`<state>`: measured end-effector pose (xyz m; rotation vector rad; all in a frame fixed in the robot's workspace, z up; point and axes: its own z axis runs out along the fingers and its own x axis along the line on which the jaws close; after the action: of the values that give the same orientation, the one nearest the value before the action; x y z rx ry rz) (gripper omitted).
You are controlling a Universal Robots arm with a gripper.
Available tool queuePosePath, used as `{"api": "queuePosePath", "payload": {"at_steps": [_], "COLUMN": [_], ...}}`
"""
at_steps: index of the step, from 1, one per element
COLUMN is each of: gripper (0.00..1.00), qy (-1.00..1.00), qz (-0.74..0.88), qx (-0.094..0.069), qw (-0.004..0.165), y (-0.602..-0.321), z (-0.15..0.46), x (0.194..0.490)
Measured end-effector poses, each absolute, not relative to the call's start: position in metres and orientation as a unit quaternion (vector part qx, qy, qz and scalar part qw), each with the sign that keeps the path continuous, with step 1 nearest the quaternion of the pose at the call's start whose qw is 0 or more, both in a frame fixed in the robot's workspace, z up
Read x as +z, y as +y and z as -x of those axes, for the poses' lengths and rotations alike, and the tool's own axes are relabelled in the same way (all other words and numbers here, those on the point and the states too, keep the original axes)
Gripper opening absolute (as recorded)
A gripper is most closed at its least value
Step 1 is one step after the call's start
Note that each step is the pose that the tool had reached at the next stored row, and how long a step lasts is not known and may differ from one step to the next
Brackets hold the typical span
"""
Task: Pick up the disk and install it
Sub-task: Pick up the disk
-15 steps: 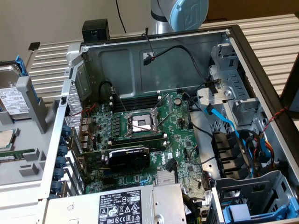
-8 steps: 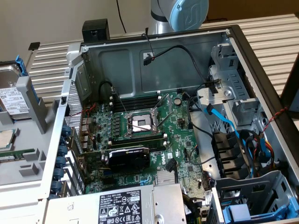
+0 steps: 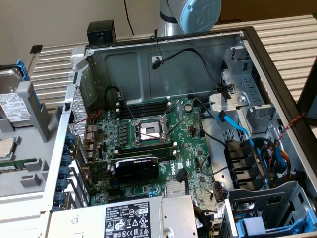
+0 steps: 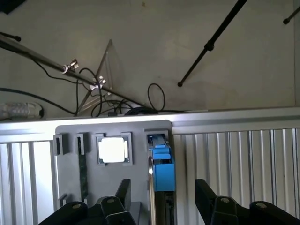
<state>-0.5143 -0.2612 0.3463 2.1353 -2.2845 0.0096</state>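
We see the hand released, its two black fingers spread wide and grasping nothing. Directly between them the disk stands on edge in its bright blue frame, slotted into a grey holder on the slatted desk. Just beside the disk, the holder carries a square silver chip. In the exterior view, the disk stands at the far left, outside the open computer case.

We count one disk, one processor chip, one open computer case and one gripper
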Motion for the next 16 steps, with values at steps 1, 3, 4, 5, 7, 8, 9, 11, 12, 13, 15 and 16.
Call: {"api": "queuePosePath", "payload": {"at_steps": [1,3,4,5,7,8,9,11,12,13,15,16], "gripper": [0.65,0.65,0.65,0.65,0.65,0.65,0.65,0.65,0.65,0.65,0.65,0.65], "qy": [-0.730,-0.730,-0.730,-0.730,-0.730,-0.730,-0.730,-0.730,-0.730,-0.730,-0.730,-0.730], "qz": [-0.683,-0.683,-0.683,-0.683,-0.683,-0.683,-0.683,-0.683,-0.683,-0.683,-0.683,-0.683], "qx": [0.002,0.002,0.002,0.002,0.002,0.002,0.002,0.002,0.002,0.002,0.002,0.002], "qw": [0.008,0.008,0.009,0.009,0.009,0.009,0.009,0.009,0.009,0.009,0.009,0.008], "y": [-0.261,-0.261,-0.261,-0.261,-0.261,-0.261,-0.261,-0.261,-0.261,-0.261,-0.261,-0.261], "z": [0.514,0.514,0.514,0.514,0.514,0.514,0.514,0.514,0.515,0.516,0.518,0.519], "x": [0.345,0.342,0.340,0.339,0.338,0.337,0.337,0.336,0.335,0.334,0.333,0.332]}}
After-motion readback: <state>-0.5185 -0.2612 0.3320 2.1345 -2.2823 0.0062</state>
